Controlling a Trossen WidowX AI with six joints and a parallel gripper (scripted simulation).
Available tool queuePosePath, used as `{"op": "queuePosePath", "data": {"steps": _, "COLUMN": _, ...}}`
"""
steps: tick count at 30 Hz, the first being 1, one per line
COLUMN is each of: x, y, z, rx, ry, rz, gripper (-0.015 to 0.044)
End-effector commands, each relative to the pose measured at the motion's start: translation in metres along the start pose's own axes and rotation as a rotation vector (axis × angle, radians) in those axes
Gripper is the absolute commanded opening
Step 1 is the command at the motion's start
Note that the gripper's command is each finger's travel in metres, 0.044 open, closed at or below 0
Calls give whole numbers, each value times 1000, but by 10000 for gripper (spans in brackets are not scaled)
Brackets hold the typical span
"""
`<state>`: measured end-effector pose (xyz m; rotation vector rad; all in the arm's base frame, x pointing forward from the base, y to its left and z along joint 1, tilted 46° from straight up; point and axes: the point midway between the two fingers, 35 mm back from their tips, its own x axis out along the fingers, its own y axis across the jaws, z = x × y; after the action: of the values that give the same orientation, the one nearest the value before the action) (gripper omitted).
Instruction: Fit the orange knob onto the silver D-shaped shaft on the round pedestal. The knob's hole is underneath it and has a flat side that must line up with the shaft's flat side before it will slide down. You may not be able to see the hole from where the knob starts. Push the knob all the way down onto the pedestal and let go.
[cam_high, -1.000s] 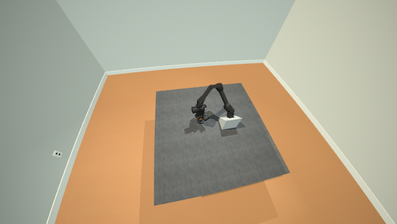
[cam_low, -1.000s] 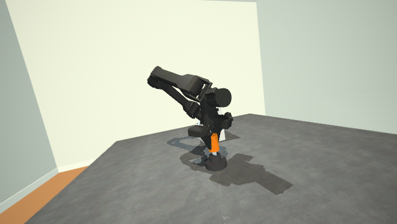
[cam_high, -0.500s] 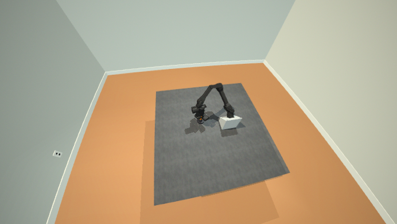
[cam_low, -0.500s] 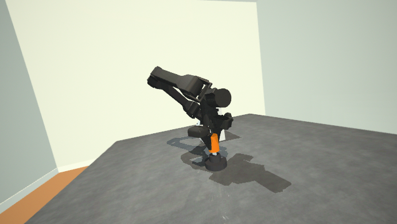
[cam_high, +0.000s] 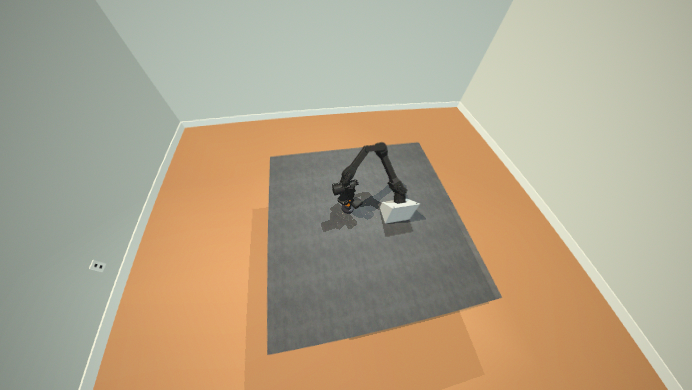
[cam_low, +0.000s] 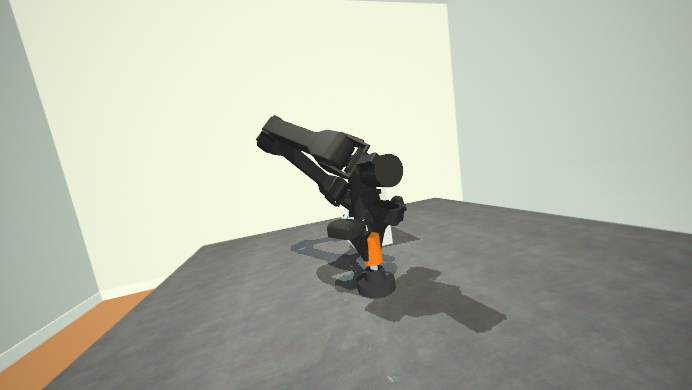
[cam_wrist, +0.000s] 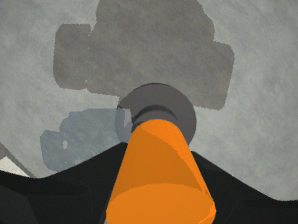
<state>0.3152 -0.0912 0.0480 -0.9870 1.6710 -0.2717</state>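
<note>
Nearest in the wrist view, the orange knob (cam_high: 348, 204) (cam_low: 374, 250) (cam_wrist: 160, 175) is pinched between the dark fingers of the claw (cam_high: 347, 201) (cam_low: 373, 249) (cam_wrist: 157, 152). The exterior view shows it roughly upright above the round pedestal (cam_high: 347, 211) (cam_low: 376, 287) (cam_wrist: 187, 117), with a short bit of silver shaft (cam_low: 374, 268) between its lower edge and the dark collar. It is not down on the pedestal; whether the shaft tip is inside the hole cannot be told, since the underside is hidden.

The pedestal's round rim stands on the grey tabletop (cam_high: 350, 280) (cam_low: 250, 320) (cam_wrist: 265, 75), well apart from the edges. In the top view, the longest open run of surface stretches from the pedestal towards the bottom of the view. The side edges lie nearer, and shadows fall just beside the pedestal.

Beyond the claw in the exterior view, the black arm (cam_high: 357, 162) (cam_low: 322, 145) bends up and over, and past it a white block (cam_high: 402, 213) (cam_low: 388, 237) shows in part. The top view has the arm's foot on this block, apart from the pedestal. Farther out come the orange floor (cam_high: 200, 250) (cam_low: 90, 345) and pale walls (cam_high: 310, 55) (cam_low: 240, 90).
</note>
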Motion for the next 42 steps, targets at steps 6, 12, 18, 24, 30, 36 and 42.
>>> {"op": "queuePosePath", "data": {"steps": 6, "x": -5, "y": -1, "z": -1, "rx": 15, "ry": 0, "rz": 0, "gripper": 0}}
{"op": "queuePosePath", "data": {"steps": 12, "x": -5, "y": -3, "z": 0, "rx": 204, "ry": 0, "rz": 0, "gripper": 0}}
{"op": "queuePosePath", "data": {"steps": 18, "x": -3, "y": -3, "z": 1, "rx": 215, "ry": 0, "rz": 0, "gripper": 0}}
{"op": "queuePosePath", "data": {"steps": 24, "x": -1, "y": -2, "z": 1, "rx": 215, "ry": 0, "rz": 0, "gripper": 0}}
{"op": "queuePosePath", "data": {"steps": 30, "x": -2, "y": 1, "z": 0, "rx": 215, "ry": 0, "rz": 0, "gripper": 0}}
{"op": "queuePosePath", "data": {"steps": 36, "x": 0, "y": 0, "z": 0, "rx": 215, "ry": 0, "rz": 0, "gripper": 0}}
{"op": "queuePosePath", "data": {"steps": 42, "x": 0, "y": -1, "z": 0, "rx": 215, "ry": 0, "rz": 0, "gripper": 0}}
